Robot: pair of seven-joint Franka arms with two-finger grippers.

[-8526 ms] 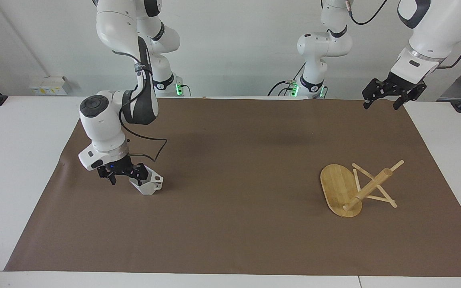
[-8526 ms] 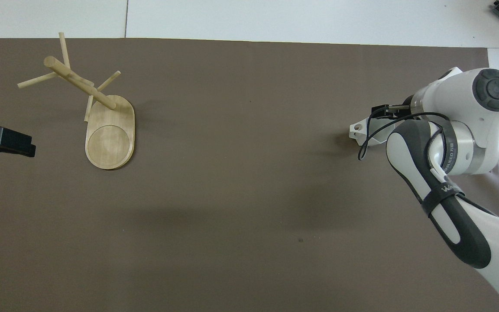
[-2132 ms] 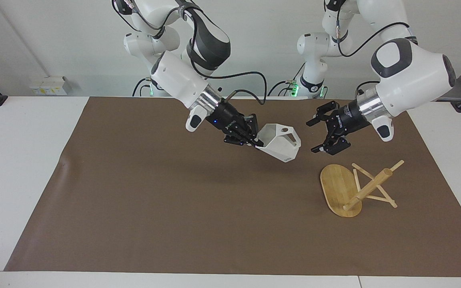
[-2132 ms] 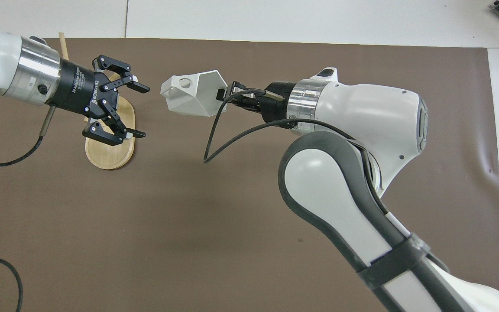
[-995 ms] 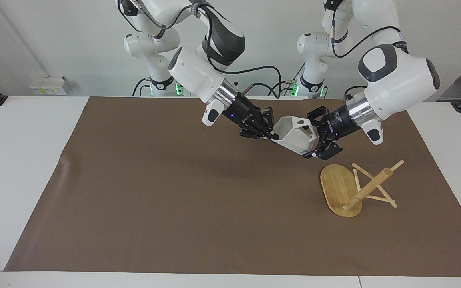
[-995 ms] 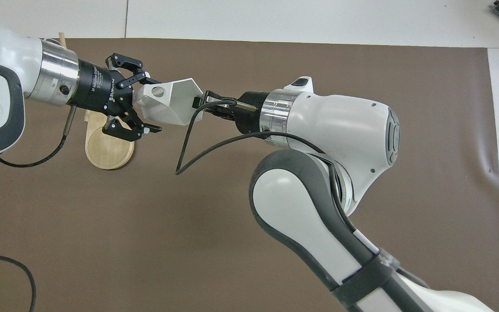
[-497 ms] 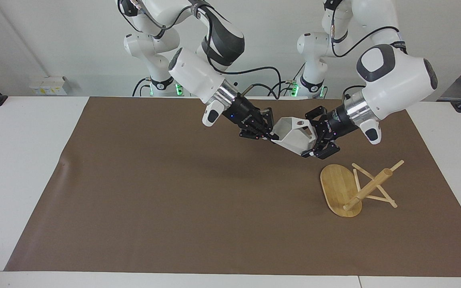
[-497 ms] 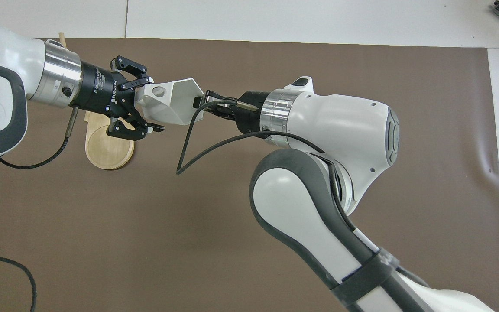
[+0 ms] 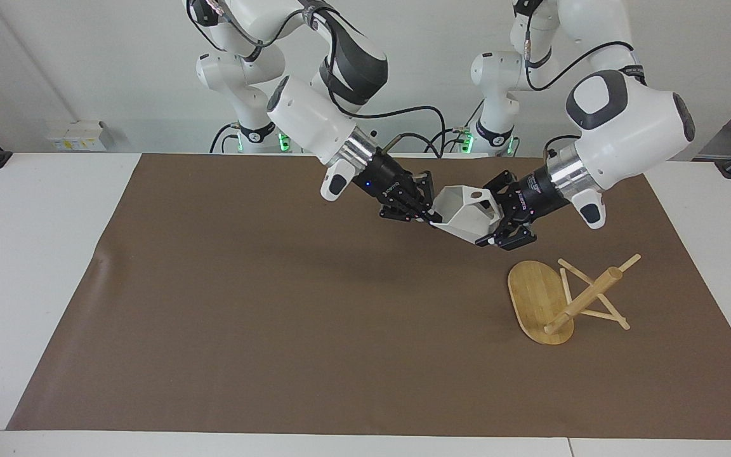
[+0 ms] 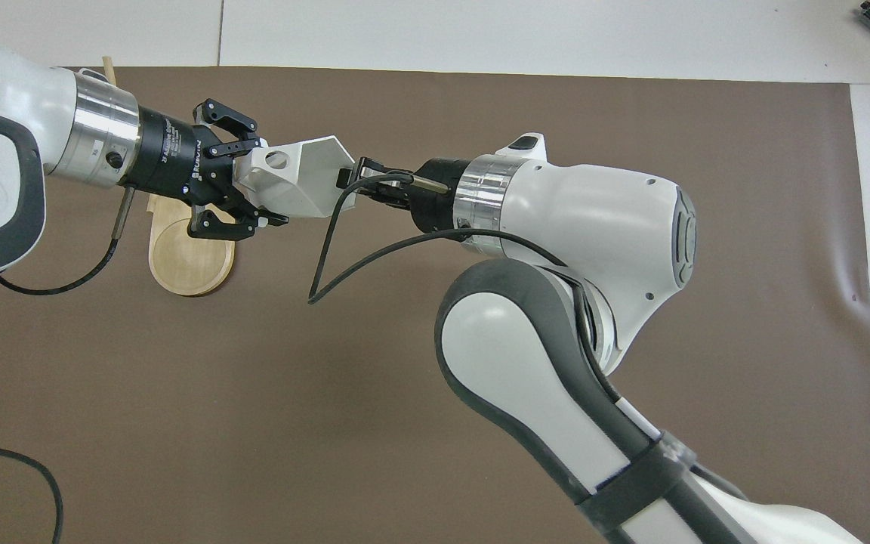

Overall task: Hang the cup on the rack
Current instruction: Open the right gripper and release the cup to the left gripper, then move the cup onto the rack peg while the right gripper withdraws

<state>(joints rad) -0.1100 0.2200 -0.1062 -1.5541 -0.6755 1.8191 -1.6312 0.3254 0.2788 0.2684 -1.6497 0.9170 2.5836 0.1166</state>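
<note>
My left claw (image 9: 491,223) has just clenched onto the handle end of the white faceted mug (image 9: 465,212), jaws open a second ago. Right claw (image 9: 424,212) still pinches its rim. Mug hangs in the air over the table (image 9: 276,317), near the upright bamboo rack (image 9: 562,298). Handover is half done; the right claw's release is due.
</note>
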